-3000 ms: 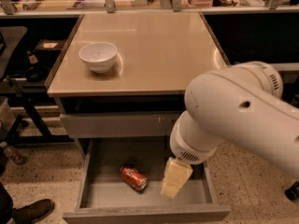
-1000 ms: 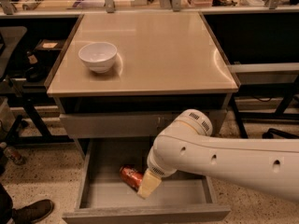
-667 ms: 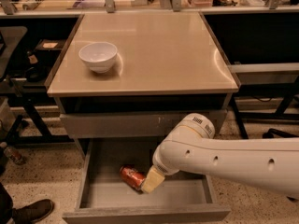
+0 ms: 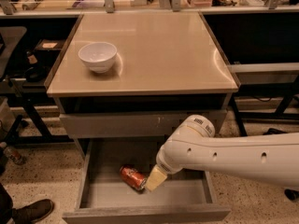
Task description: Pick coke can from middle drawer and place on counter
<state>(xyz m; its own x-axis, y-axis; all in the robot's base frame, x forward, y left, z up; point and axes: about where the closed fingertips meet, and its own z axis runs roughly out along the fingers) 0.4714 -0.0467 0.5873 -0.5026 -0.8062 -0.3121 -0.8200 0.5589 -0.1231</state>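
A white bowl sits on the worktop. The red coke can lies sideways in the middle drawer, with the pincer against it; it is open, not gripping.

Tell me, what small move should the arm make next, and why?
Probably ease the hand sideways onto the coke can. The hand is down inside the open middle drawer, right at the can's right end, while the can lies on its side on the drawer floor.
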